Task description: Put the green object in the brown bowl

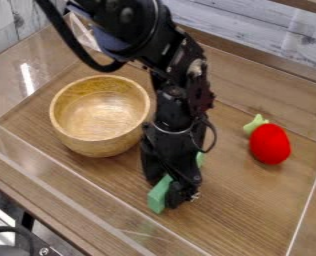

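— What takes up the most room in the scene?
— The wooden table (254, 215), with clear low walls around it. On it, the black robot arm (168, 70) reaches down from the upper left, pointing straight at the tabletop.
— And the brown bowl (101, 113)?
— It sits left of the arm, upright, just beside the arm's lower part; nothing shows inside it.
— What about the gripper (172, 190)?
— It is low over the table in front of the bowl, with its jaws around the green object.
— Where is the green object (161, 196)?
— It lies on the table at the gripper's tip, mostly hidden by the fingers, one end showing in front and a bit of the other behind. Whether the fingers touch it, I cannot tell.
— Anything smaller?
— A red strawberry toy (268, 143) with a green top, well apart to the right.
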Robot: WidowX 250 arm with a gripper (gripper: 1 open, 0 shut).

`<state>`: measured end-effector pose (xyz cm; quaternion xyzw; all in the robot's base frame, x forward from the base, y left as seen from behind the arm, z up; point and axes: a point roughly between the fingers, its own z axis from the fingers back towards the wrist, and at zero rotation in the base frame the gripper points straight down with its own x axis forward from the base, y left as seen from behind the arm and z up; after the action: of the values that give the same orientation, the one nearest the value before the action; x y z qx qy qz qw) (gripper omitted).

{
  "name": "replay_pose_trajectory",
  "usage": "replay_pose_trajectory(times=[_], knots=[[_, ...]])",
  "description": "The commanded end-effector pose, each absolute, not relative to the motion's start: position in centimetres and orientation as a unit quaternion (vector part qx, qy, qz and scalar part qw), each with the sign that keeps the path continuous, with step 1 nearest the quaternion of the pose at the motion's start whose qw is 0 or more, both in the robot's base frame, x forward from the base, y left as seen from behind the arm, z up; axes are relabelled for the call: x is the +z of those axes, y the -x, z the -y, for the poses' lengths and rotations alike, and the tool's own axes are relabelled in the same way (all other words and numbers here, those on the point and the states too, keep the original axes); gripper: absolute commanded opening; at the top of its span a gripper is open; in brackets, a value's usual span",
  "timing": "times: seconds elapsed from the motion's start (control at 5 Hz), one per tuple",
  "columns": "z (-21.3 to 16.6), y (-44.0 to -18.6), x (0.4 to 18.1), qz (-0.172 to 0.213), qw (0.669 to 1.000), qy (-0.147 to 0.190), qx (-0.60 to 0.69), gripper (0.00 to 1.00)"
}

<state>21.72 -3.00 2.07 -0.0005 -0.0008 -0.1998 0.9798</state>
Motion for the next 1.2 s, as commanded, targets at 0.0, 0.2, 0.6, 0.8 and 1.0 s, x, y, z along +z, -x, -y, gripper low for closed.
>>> replay_pose_trajectory(times=[0.0, 0.2, 0.6, 0.8, 1.0], knots=[[2.2, -22.3, 3.0, 0.028, 0.978, 0.001, -0.208, 0.00], [2.1, -22.5, 3.3, 0.036, 0.985, 0.005, -0.168, 0.00], [2.6, -21.9, 3.9, 0.039, 0.993, 0.011, -0.112, 0.00], [3.3, -21.5, 4.6, 0.040, 0.994, 0.012, -0.101, 0.00], [3.4, -22.4, 3.6, 0.037, 0.995, 0.013, -0.086, 1.00]])
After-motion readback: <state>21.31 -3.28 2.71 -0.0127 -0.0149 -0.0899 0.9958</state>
